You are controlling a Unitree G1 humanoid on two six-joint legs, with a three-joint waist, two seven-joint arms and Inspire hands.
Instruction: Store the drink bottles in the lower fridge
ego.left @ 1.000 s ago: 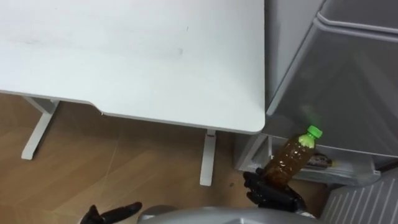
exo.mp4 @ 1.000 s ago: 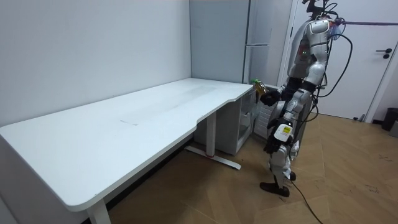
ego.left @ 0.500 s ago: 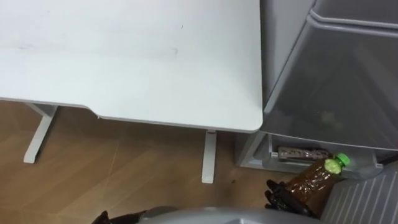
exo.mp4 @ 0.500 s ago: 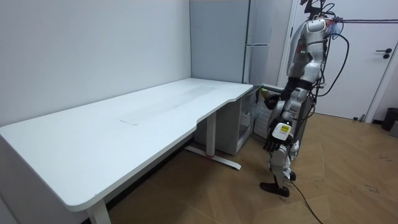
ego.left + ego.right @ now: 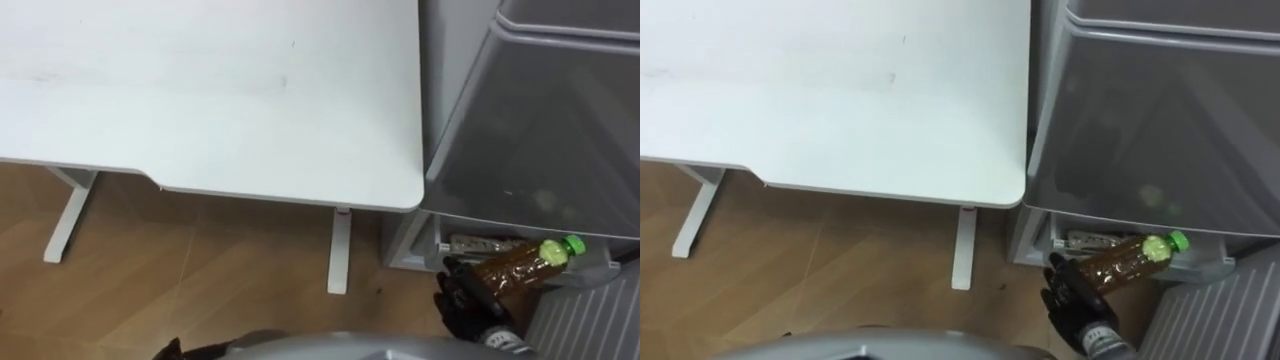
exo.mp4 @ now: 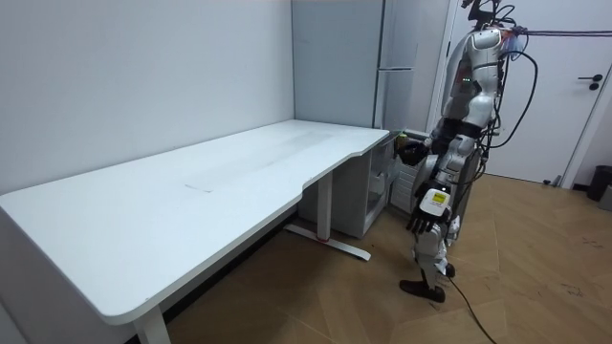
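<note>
Bottle (image 5: 522, 262) of brown drink is held by its bottom end in the right hand (image 5: 464, 302), whose fingers (image 5: 451, 288) are clamped round it. It is laid almost flat, with the green cap (image 5: 572, 242) pointed away from the fingers, toward the open lower fridge (image 5: 412, 248) just ahead.

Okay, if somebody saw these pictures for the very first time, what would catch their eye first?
First, the brown drink bottle with its green cap, gripped in the robot's right hand and tipped almost flat, cap toward the open lower part of the grey fridge. Next, the big white table beside the fridge on the robot's left. The robot stands by the table's corner, next to the fridge.
</note>
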